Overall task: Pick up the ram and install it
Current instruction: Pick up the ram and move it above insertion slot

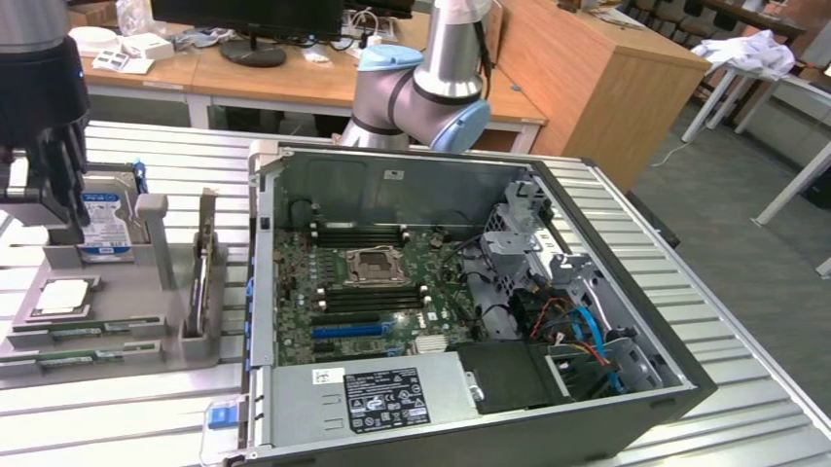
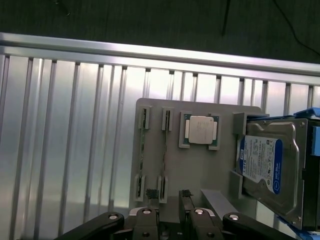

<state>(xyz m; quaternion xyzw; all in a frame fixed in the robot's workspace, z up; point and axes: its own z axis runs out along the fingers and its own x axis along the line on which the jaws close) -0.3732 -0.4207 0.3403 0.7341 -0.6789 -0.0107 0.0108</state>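
Observation:
Two green ram sticks stand on edge in a grey holder (image 2: 200, 170); one ram stick (image 2: 164, 152) lies in line with the gap between my fingers, the other (image 2: 142, 150) beside it. In the exterior view the same sticks (image 1: 91, 330) (image 1: 65, 359) sit at the holder's near end. My gripper (image 2: 167, 197) hovers above the holder, open, with nothing between its fingertips (image 2: 150, 192). The gripper (image 1: 46, 204) is at the exterior view's far left, over the holder (image 1: 156, 321). The open computer case (image 1: 649, 389) shows a motherboard (image 1: 389, 282) with black memory slots (image 1: 370, 297).
A hard drive (image 2: 270, 170) with a blue-white label stands in the holder, and a processor chip (image 2: 201, 130) lies beside the ram. The ribbed metal table (image 2: 65, 140) spreads around them. The arm's base (image 1: 422, 92) rises behind the case. Desks and a monitor stand at the back.

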